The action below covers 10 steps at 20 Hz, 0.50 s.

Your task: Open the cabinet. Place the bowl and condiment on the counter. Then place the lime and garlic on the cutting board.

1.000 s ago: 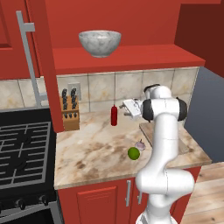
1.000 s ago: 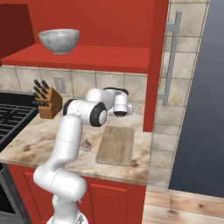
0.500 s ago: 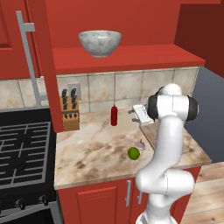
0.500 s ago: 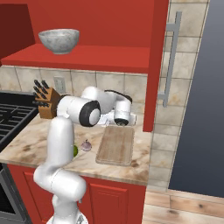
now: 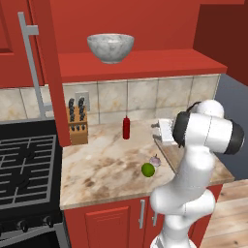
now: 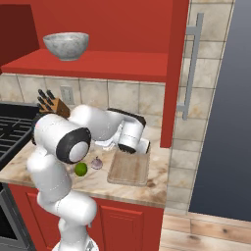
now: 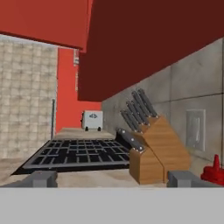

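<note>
The cabinet point(image 5: 145, 29) stands open, and the grey-white bowl point(image 5: 110, 47) point(image 6: 66, 45) sits on its red shelf. On the counter point(image 5: 106, 164) near the tiled wall stands the red condiment point(image 5: 126, 128), also at the right edge of the hand view point(image 7: 214, 169). The lime point(image 5: 148, 169) point(image 6: 81, 169) and the garlic point(image 5: 155, 161) point(image 6: 97, 163) lie together on the counter, just left of the cutting board point(image 6: 129, 169). My gripper point(image 5: 161, 131) point(image 7: 113, 179) hovers open and empty above the board's back end, pointing left along the counter.
A wooden knife block point(image 5: 77, 127) point(image 7: 155, 153) stands against the wall left of the condiment. Beyond it are the black stove point(image 5: 24, 164) point(image 7: 83, 153) and a toaster point(image 7: 92, 120). The opened doors with long grey handles point(image 5: 34, 63) point(image 6: 191, 68) jut out on both sides.
The arm has swung right and its elbow has turned. The hand has sunk a little toward the cutting board's back end. The jaws have stayed open.
</note>
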Tool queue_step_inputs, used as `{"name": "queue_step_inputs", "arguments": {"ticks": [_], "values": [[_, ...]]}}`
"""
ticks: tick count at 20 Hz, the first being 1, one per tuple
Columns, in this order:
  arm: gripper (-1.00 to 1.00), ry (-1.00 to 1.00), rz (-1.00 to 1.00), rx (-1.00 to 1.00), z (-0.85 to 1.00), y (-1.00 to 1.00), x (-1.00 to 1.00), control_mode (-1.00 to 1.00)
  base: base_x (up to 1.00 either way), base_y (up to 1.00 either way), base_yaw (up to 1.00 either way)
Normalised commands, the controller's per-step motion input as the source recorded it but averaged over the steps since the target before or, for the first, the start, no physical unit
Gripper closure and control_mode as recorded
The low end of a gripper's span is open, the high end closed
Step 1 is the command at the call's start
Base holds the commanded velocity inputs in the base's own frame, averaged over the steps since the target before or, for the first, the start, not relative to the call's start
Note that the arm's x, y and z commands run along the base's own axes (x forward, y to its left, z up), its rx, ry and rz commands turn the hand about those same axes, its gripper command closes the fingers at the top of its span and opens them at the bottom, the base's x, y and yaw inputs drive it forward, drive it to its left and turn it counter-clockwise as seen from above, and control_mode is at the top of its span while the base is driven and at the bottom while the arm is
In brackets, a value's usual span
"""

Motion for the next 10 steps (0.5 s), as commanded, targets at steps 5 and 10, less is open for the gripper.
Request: {"name": "queue_step_inputs", "arguments": {"ticks": [5, 10], "values": [[-1.00, 0.00, -0.16, -0.08, 0.85, 0.00, -0.68, -1.00, 0.00, 0.00, 0.00], [-1.00, 0.10, -0.17, -0.16, 1.00, 0.03, -0.56, -1.00, 0.00, 0.00, 0.00]]}}
